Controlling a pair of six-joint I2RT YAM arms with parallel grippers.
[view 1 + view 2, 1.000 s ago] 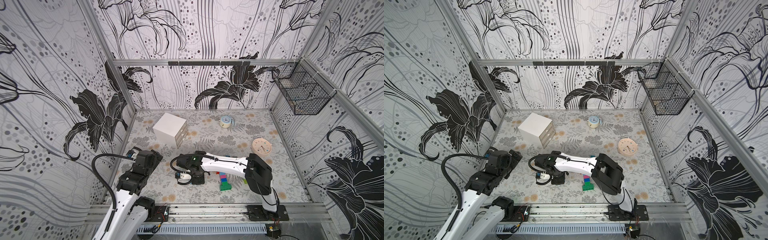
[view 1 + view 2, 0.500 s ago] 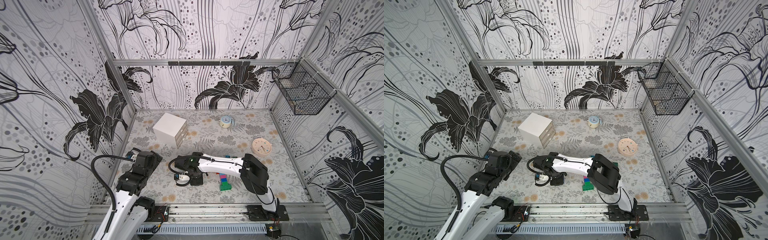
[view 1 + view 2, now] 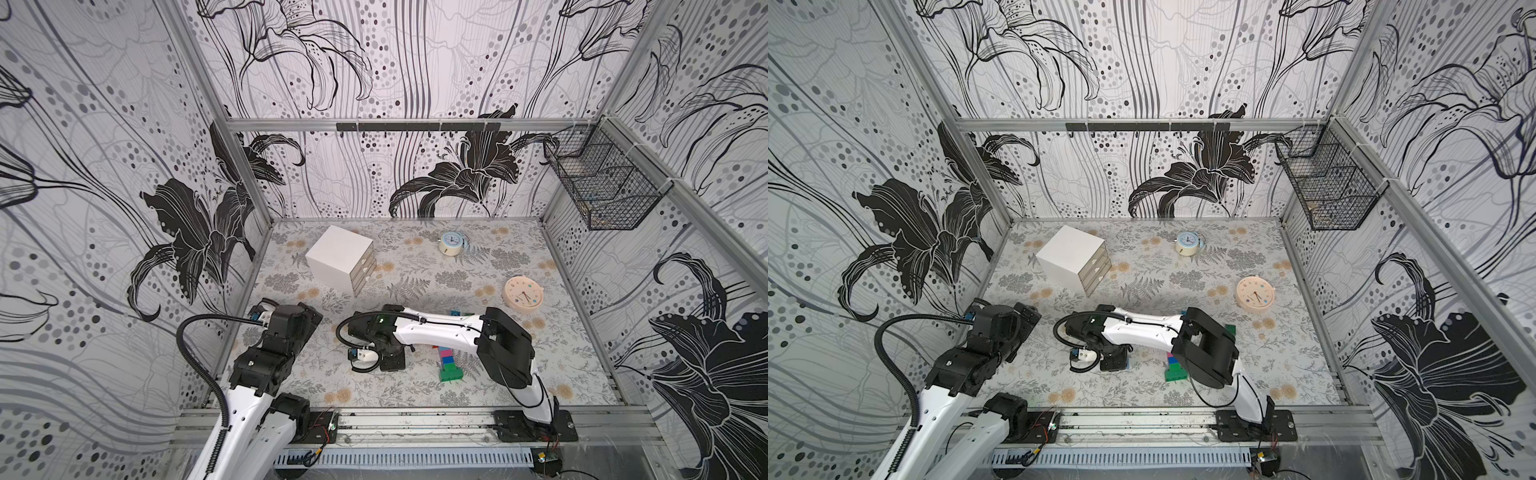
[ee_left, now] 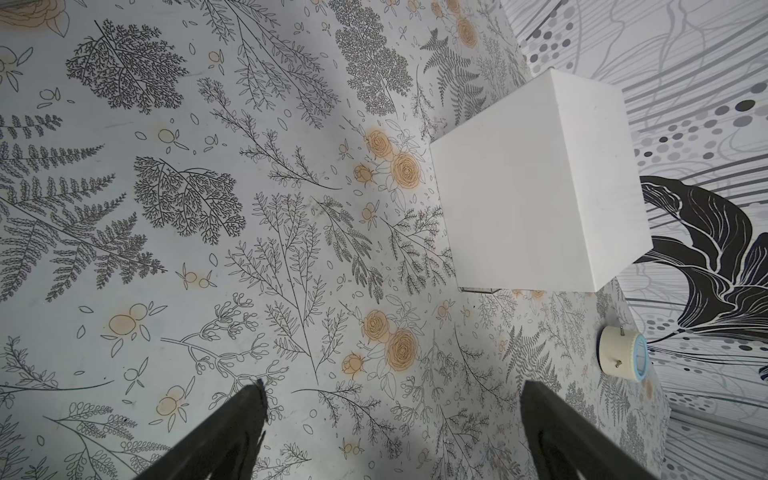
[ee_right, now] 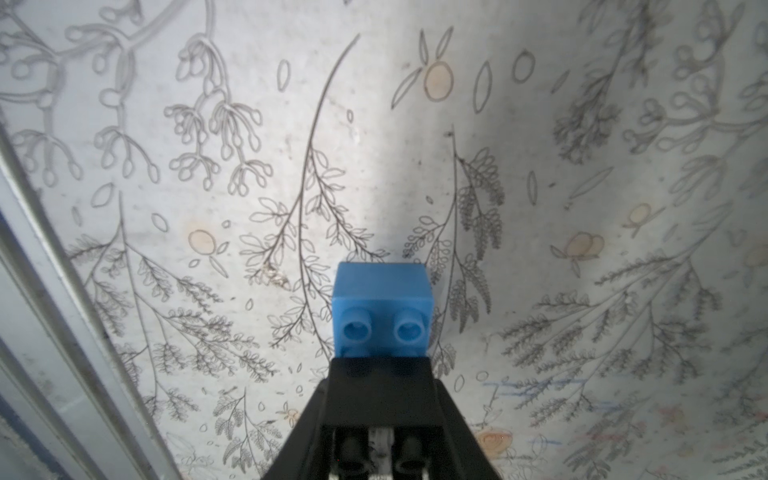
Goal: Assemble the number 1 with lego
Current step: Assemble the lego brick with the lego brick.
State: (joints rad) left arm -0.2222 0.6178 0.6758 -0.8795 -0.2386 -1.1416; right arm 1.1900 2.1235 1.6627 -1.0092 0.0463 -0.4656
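In the right wrist view my right gripper (image 5: 382,374) is shut on a black lego brick (image 5: 380,399). A blue brick (image 5: 382,299) is joined to the black one's front, its two studs facing the camera. Both top views show this gripper (image 3: 392,361) low over the table's front middle. To its right a short row of joined bricks (image 3: 446,365), pink, blue and green, lies on the table, partly hidden by the right arm. Another green brick (image 3: 1230,330) peeks out behind that arm. My left gripper (image 4: 392,395) is open over bare table at the left (image 3: 309,318).
A white drawer box (image 3: 340,259) stands at the back left, close ahead of the left gripper (image 4: 536,187). A small blue-faced clock (image 3: 450,243) sits at the back and a peach clock (image 3: 523,294) at the right. A wire basket (image 3: 602,187) hangs on the right wall.
The right arm's elbow has swung a little to the left while its gripper stays near the same spot with the bricks. The left arm has not moved.
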